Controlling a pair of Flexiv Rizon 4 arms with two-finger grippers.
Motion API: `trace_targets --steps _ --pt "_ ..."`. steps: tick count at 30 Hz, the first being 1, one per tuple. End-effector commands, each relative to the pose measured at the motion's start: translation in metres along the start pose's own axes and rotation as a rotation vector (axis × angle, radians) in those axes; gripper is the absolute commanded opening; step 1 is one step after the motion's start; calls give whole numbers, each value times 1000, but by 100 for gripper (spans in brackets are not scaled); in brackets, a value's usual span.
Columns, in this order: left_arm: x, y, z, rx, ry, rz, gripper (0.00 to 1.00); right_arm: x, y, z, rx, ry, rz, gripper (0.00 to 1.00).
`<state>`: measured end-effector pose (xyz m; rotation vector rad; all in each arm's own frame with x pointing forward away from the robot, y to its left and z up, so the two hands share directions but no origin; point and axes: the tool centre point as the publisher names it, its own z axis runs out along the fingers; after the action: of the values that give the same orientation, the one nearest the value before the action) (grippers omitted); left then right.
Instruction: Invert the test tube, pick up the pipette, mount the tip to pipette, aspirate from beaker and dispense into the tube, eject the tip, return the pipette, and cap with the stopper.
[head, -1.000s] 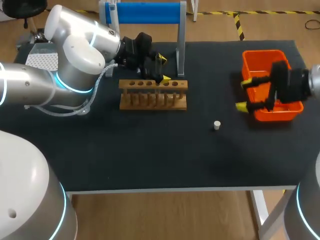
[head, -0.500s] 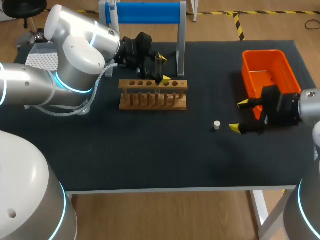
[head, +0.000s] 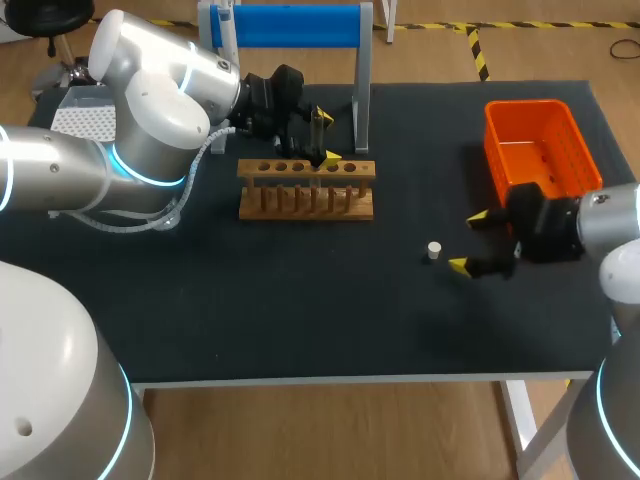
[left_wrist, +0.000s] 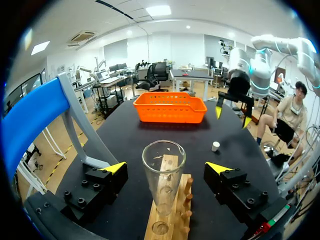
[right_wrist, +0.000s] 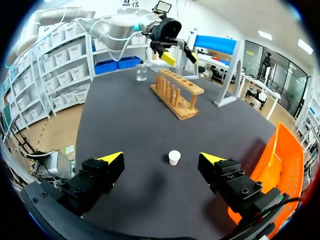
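Left claw (head: 326, 137): over the back rail of the wooden rack (head: 307, 188), toward its right end. Fingers wide apart, holding nothing.

Left wrist view adds what the head view barely gives: a clear test tube (left_wrist: 163, 175) stands upright in the rack, mouth up, between the two fingers with a gap on each side, touching neither.

Blue-topped stand (head: 290, 25): just behind the rack.

Glass beaker (right_wrist: 141, 72): seen only in the right wrist view, on the table past the rack's far end. In the head view the left arm covers that spot.

White stopper (head: 434, 250): on the dark table (head: 300, 310), right of the rack and nearer the front edge, well apart from it.

Right claw (head: 468, 240): just right of the stopper, low over the table. Fingers spread wide, nothing gripped. Its own wrist view shows the stopper on the table ahead, between the lines of the two fingers and touched by neither.

Orange bin (head: 525, 105): far right of the rack, behind the right claw. It looks empty.

Print on anything is too small to read.
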<state>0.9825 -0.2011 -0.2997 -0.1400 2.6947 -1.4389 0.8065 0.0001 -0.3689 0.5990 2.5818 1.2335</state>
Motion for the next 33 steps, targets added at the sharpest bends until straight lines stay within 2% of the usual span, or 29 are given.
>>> trace_targets --steps 1,13,20,30,33 --pt "-1 0 0 -2 5 -1 100 -6 0 14 13 -2 2 100" --pt "-1 0 0 -2 5 -1 100 -12 -11 35 -17 -62 -15 100" --pt "-1 0 0 -2 5 -1 100 -10 -16 45 -25 -58 -9 100" --pt "-1 0 0 -2 5 -1 100 -11 -18 51 -24 -42 11 90" --pt "-1 0 0 -2 5 -1 100 -12 -17 52 -24 -36 15 80"
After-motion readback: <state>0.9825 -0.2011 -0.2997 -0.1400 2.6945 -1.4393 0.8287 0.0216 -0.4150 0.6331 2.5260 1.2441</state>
